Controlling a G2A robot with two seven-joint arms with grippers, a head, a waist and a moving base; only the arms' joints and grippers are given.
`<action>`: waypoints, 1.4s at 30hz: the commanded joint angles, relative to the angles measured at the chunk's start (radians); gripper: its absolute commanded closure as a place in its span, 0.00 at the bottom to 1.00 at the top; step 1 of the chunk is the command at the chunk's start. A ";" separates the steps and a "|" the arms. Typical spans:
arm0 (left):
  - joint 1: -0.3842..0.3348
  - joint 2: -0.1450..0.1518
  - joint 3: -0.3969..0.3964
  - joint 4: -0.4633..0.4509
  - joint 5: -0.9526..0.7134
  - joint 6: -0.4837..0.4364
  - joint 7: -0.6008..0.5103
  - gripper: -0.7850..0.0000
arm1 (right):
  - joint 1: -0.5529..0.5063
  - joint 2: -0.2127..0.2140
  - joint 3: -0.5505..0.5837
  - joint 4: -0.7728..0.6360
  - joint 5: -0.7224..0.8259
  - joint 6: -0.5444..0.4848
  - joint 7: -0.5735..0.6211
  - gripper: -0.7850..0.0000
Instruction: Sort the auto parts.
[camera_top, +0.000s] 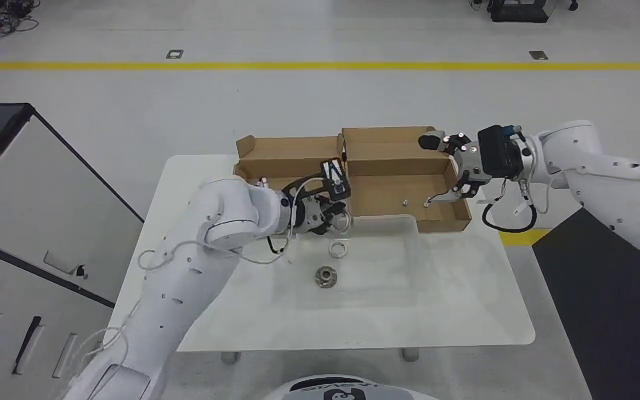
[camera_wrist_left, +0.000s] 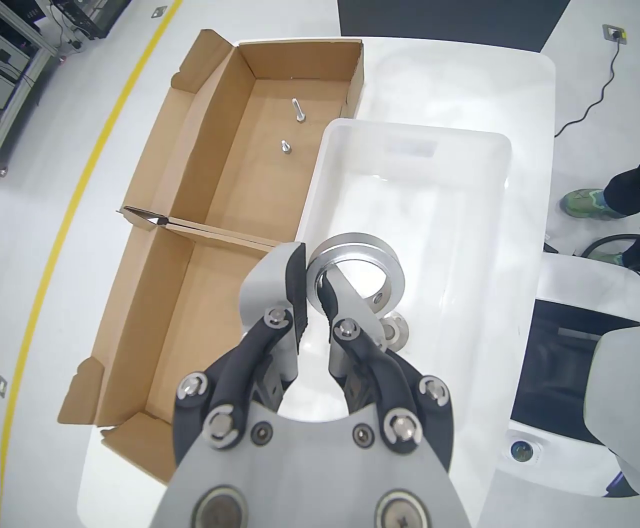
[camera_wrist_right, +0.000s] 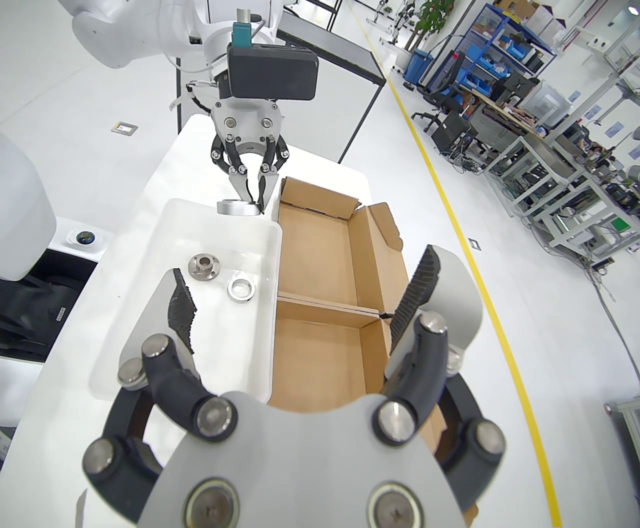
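My left gripper (camera_wrist_left: 312, 295) is shut on the rim of a large metal ring (camera_wrist_left: 350, 265), held just above one end of the white bin (camera_wrist_left: 415, 140). From the right wrist view the same ring (camera_wrist_right: 239, 207) hangs under the left gripper (camera_wrist_right: 252, 192). In the bin lie a flanged hub (camera_wrist_right: 204, 265) and a smaller ring (camera_wrist_right: 241, 290). Two bolts (camera_wrist_left: 298, 110) lie in one compartment of the cardboard box (camera_wrist_left: 200, 200). My right gripper (camera_wrist_right: 300, 290) stands open and empty above the other end of the box (camera_top: 390, 165).
The box has a middle divider (camera_wrist_right: 325, 305) and raised flaps (camera_wrist_left: 210, 55) along its far side. It sits against the bin on the white table (camera_top: 450, 310). A black-framed panel (camera_top: 60, 200) stands beside the table.
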 joint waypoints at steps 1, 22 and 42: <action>0.000 0.000 0.000 0.000 0.000 0.000 0.000 1.00 | 0.000 0.000 0.000 0.000 0.000 0.000 0.000 0.00; 0.174 0.052 -0.219 -0.043 -0.253 -0.281 0.415 1.00 | 0.000 0.000 0.000 0.000 0.000 0.000 0.000 0.00; 0.256 0.109 -0.272 -0.188 -0.560 -0.335 0.930 1.00 | 0.000 0.000 0.000 0.000 0.000 0.000 0.000 0.00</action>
